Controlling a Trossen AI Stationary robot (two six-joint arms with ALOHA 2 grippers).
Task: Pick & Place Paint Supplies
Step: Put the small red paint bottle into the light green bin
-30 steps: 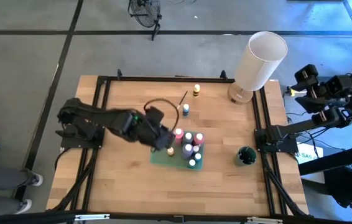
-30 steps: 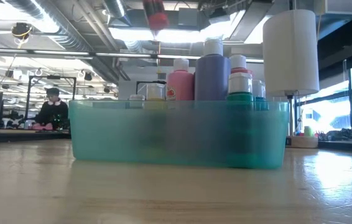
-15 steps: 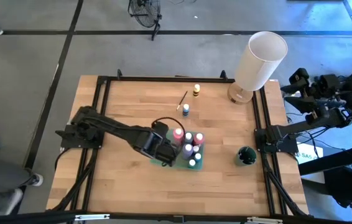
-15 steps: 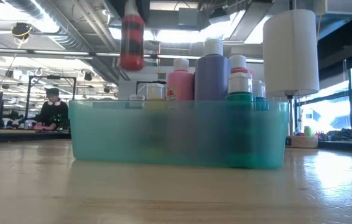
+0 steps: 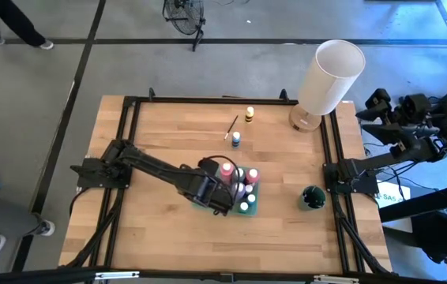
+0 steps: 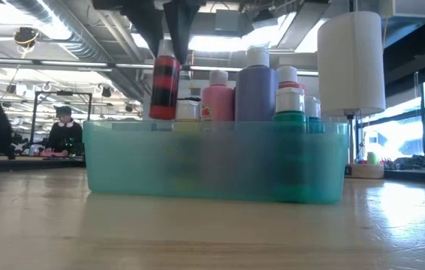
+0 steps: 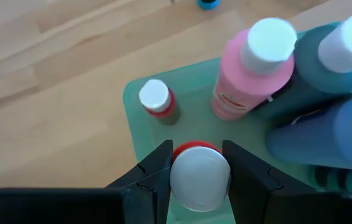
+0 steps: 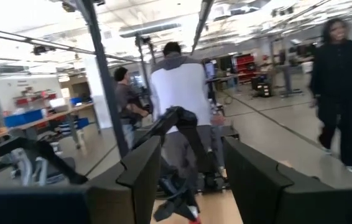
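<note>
the teal bin (image 5: 208,203) is crowded on its right half by the pink bottle (image 7: 249,70), purple bottle (image 6: 256,84) and others packed close; its left corner is open floor except one small red bottle (image 7: 157,101). wide bare table (image 5: 156,237) lies all around; the white cylinder (image 5: 330,76) blocks the far right corner.

No readable text; pink bottle (image 7: 250,71) carries small red label, lettering too blurred to read.

Red, white-capped bottle (image 7: 199,175); pink bottle (image 7: 250,78); translucent teal bin (image 6: 216,161); dark fingers (image 7: 157,168).
</note>
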